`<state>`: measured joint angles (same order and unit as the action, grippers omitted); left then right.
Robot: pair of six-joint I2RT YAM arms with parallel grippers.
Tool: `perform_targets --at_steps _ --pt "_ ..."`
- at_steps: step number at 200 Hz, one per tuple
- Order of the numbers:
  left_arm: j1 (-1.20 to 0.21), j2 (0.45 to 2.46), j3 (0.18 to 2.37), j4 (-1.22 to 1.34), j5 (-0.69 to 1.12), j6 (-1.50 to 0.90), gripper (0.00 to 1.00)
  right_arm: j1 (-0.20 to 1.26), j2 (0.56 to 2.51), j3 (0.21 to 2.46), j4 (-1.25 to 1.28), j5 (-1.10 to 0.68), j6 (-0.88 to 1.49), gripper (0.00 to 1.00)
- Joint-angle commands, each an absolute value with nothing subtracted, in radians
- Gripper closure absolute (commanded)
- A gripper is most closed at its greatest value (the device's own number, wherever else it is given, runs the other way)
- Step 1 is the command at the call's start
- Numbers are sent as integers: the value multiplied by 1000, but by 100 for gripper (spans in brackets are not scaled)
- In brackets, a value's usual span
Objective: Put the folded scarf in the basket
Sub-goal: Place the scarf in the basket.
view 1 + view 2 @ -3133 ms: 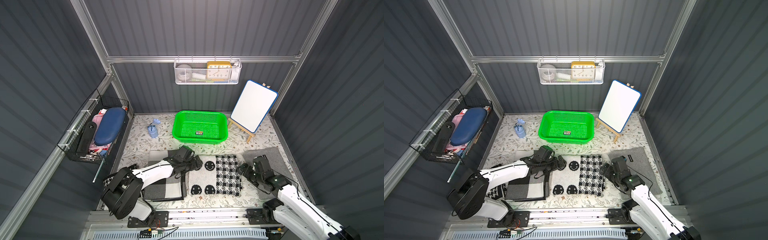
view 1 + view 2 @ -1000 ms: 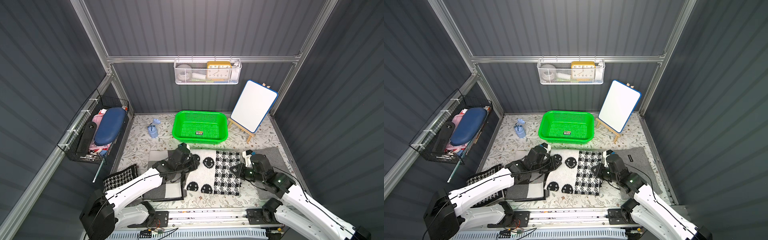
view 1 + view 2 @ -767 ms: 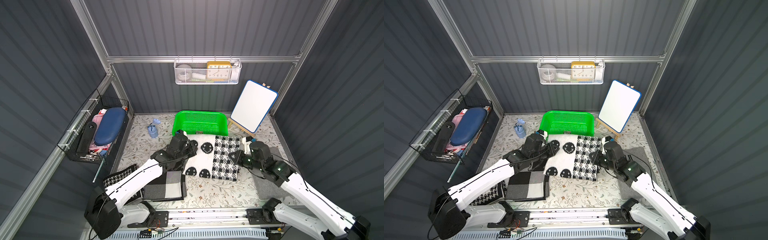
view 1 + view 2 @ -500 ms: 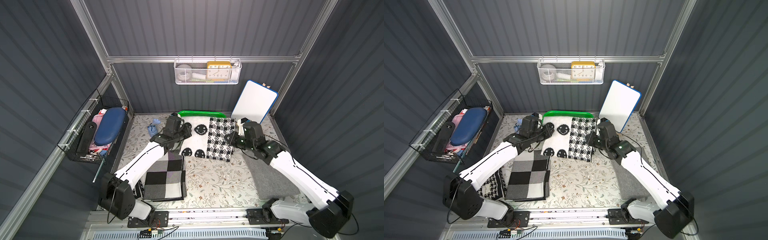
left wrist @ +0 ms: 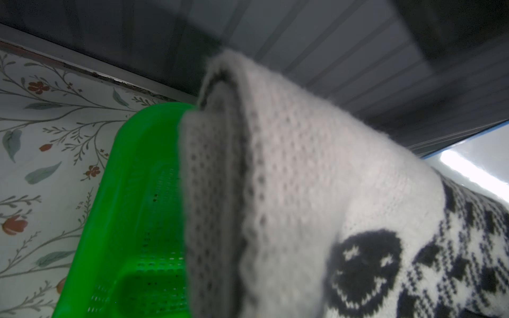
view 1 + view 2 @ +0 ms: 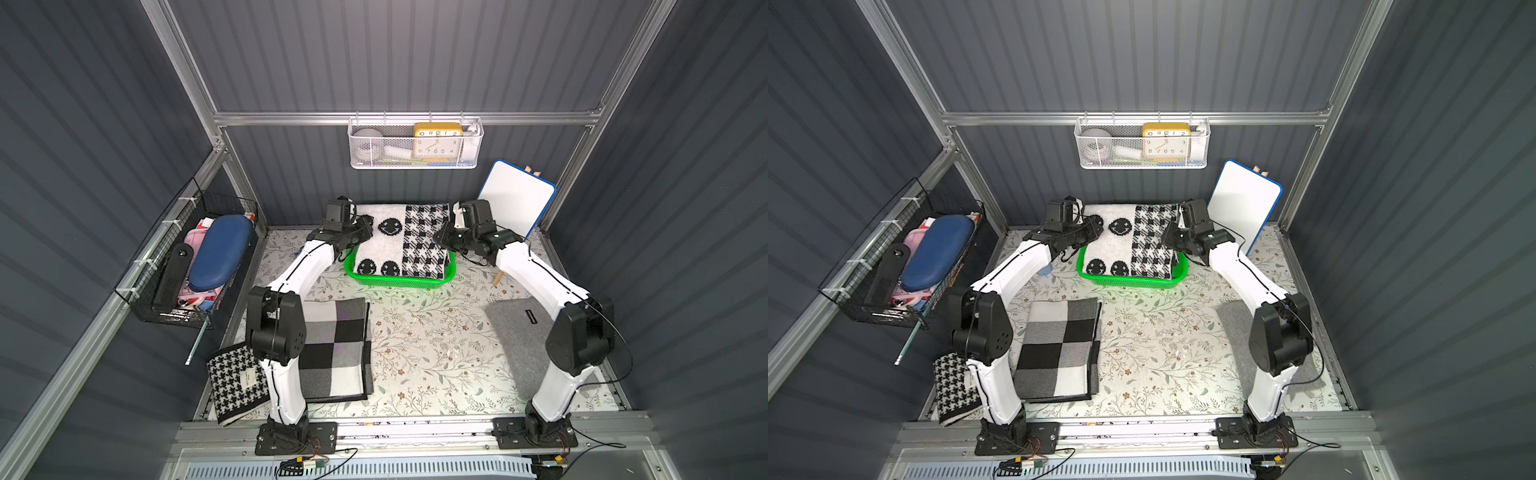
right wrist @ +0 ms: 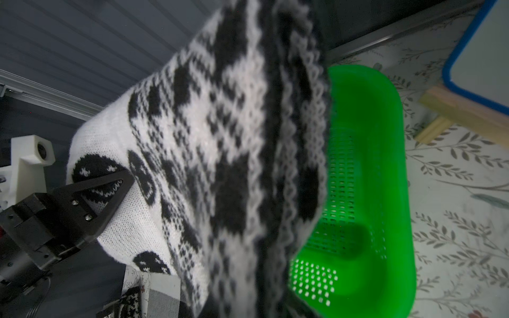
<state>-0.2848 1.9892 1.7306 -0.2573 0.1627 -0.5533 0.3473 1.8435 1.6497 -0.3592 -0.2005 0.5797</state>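
The left arm (image 6: pixel 307 266) (image 6: pixel 1017 266) and right arm (image 6: pixel 536 274) (image 6: pixel 1246 270) both reach from the front edge of the table (image 6: pixel 415 332) to its back edge, elbows raised and wrists turned inward toward each other. Between them they hold up the folded scarf (image 6: pixel 399 245) (image 6: pixel 1129 245). The left jaws are clenched on its left edge and the right jaws on its right edge. The right wrist view shows one black finger (image 7: pixel 102 192) of the left jaws pressed flat on the knit. The scarf slopes from near the back wall down into the green basket (image 6: pixel 399 282) (image 6: pixel 1129 280) at the middle of the back edge. Its lower end lies inside the front rim, though I cannot tell if it touches the perforated bottom (image 7: pixel 314 278). A black wire basket (image 6: pixel 166 307) on the left wall holds a blue oval case (image 6: pixel 220 249) and pink items. A white mesh basket (image 6: pixel 415 162) on the back wall holds a yellow clock (image 6: pixel 438 141). The scarf (image 5: pixel 303 192) (image 7: pixel 220 137) is a soft knit. Its left half is white with black smiley faces and its right half is black-and-white houndstooth, with stacked layers showing along both side edges.
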Motion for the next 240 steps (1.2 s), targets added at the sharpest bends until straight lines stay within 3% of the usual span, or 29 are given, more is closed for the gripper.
perform_targets --at_steps 1,45,107,180,188,199,209,222,240 --pt "-251 2075 1850 -256 145 -506 100 318 1909 1727 -383 -187 538 100" --pt "-250 2210 1978 -269 195 -493 100 307 2011 1770 -378 -175 515 100" --pt "-250 2230 1933 -271 171 -482 100 290 2086 1783 -387 -167 498 100" --pt "-250 2278 1959 -275 147 -467 89 288 2173 1846 -449 -180 483 100" --pt "-250 2278 1960 -274 147 -466 84 288 2177 1853 -448 -183 483 97" --pt "-250 2279 1966 -273 156 -466 65 288 2180 1862 -479 -183 483 87" --pt "-251 2278 1973 -274 172 -464 54 288 2179 1870 -487 -182 482 79" --pt "-250 2273 1994 -284 191 -461 33 288 2177 1887 -506 -187 480 58" --pt "-252 2242 2024 -287 221 -459 13 289 2160 1901 -532 -190 475 40"
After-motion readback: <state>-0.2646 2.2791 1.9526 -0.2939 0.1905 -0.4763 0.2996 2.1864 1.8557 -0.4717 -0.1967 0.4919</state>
